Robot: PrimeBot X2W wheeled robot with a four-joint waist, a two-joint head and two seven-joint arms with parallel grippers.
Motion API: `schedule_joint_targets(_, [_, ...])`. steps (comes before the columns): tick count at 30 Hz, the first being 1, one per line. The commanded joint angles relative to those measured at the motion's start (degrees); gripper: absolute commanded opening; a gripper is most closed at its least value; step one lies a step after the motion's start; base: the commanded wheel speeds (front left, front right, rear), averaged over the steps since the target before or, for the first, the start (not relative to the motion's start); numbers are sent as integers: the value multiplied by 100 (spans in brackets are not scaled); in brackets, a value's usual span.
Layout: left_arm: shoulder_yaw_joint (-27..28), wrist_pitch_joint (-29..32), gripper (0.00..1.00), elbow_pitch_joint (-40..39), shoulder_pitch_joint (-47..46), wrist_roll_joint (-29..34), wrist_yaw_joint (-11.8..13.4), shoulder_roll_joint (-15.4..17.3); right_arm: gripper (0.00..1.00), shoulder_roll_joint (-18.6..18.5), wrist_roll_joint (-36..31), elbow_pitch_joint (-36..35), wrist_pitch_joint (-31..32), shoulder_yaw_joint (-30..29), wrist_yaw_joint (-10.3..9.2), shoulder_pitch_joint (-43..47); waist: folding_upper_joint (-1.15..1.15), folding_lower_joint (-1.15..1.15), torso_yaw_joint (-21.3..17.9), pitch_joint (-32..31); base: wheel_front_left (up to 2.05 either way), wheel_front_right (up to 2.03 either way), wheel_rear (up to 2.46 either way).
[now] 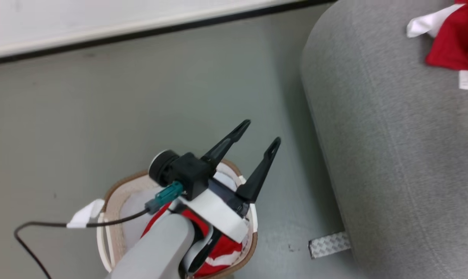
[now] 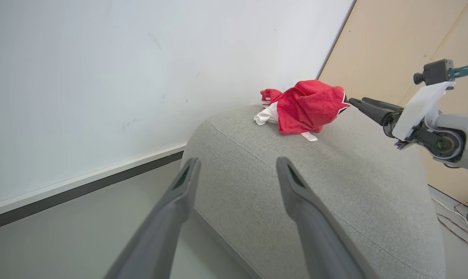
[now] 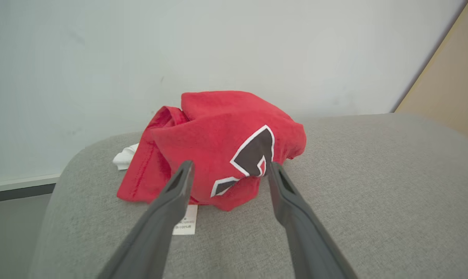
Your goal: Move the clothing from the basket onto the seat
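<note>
Grey floor shows in the head view. The left gripper [image 1: 261, 132] hangs wide open over the basket [image 1: 115, 190], which has red clothing [image 1: 226, 248] inside. In the left wrist view, a red shirt [image 2: 307, 106] lies on the seat [image 2: 334, 186]. In the right wrist view, the right gripper [image 3: 230, 167] stands wide open by that shirt, holding nothing.

Seat [image 2: 334, 186] mostly bare — clothing [image 2: 307, 106] occupies one end.

soft, even light is filling all three views, bright overall. the seat [image 1: 392, 155] is throwing a faint shadow onto the grey floor [image 1: 179, 97] beside it. the head view is looking slightly smeared, and the wrist views are bowing at the edges.
</note>
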Motion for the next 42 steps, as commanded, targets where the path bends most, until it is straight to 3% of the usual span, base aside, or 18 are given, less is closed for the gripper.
schedule_joint_targets(1, [62, -55, 100, 5, 152, -117, 41, 69, 100, 58, -108, -276, -17, -38, -14, 252, 0, 0, -96, -280, 0, 0, 0])
schedule_joint_targets(8, [223, -202, 100, 91, 654, -258, 214, 191, 100, 430, -387, -1699, -19, -84, -14, 1333, 0, 0, -125, -956, 0, 0, 0])
schedule_joint_targets(17, [639, -327, 100, 194, 1558, -492, 501, 293, 100, 856, -586, -3002, -18, 372, -14, 2552, 0, 0, -2, -1824, 0, 0, 0])
schedule_joint_targets(26, [1201, -335, 100, 138, 2449, -306, 705, 277, 100, 1245, -730, -3445, -11, 742, -14, 3523, 0, 0, 316, -2450, 0, 0, 0])
schedule_joint_targets(42, [2337, -338, 100, 106, 3477, 208, 443, -144, 100, 1748, -800, -3374, -11, 1059, -15, 4398, 0, 0, 650, -2742, 0, 0, 0])
